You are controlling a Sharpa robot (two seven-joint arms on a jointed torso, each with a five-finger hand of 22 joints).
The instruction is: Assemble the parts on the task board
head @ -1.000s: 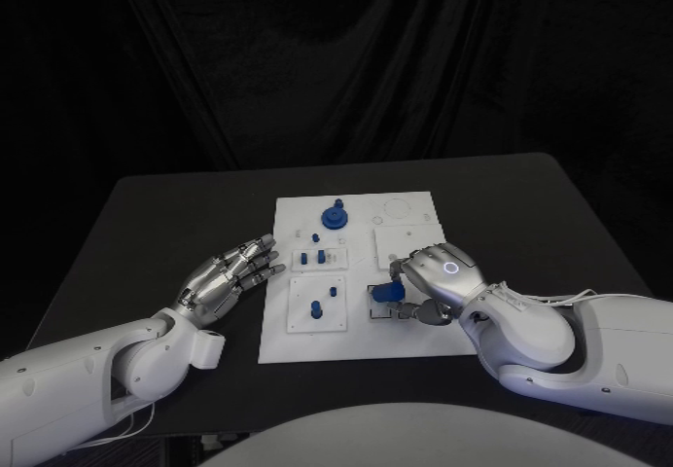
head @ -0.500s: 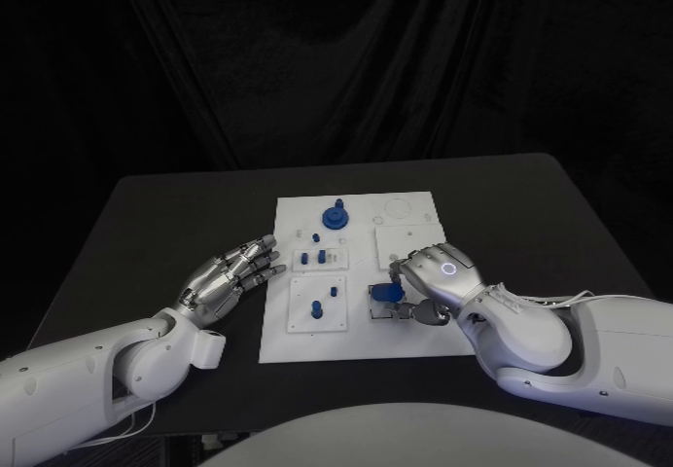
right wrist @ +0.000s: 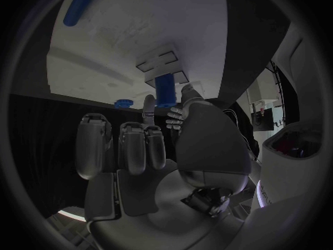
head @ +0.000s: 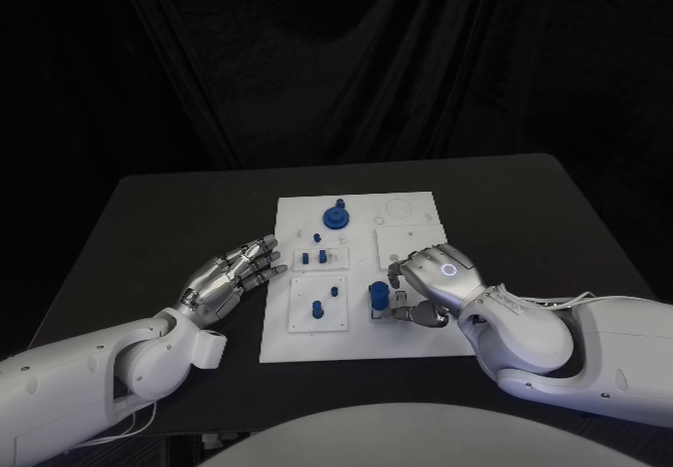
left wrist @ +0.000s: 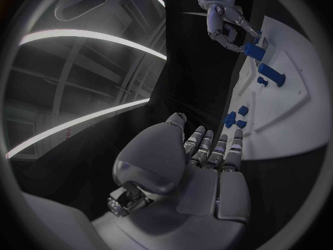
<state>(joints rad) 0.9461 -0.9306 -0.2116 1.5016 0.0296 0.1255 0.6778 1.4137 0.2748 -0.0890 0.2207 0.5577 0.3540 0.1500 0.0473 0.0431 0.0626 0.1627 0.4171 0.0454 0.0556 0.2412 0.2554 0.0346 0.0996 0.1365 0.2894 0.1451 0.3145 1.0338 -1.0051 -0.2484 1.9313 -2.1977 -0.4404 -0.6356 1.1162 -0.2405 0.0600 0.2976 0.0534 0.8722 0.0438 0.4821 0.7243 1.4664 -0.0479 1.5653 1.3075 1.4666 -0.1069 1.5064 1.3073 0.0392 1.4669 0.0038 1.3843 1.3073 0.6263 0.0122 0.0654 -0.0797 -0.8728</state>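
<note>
Black bench [head: 168,214] before a dark curtain. Right hand [head: 438,277] was just beside an upright blue peg [head: 378,295] at a socket near the white task board's [head: 421,342] right side. Left hand [head: 231,275], fingers spread and empty, lay beside the board's left edge. Other blue parts [head: 336,216] stood farther back.

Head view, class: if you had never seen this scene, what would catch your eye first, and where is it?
First comes the white board in the middle of the black table, dotted with small blue pieces. Next, the right hand over the board's near right part, just beside a blue peg. The left hand lies at the board's left edge, fingers apart, holding nothing.
</note>
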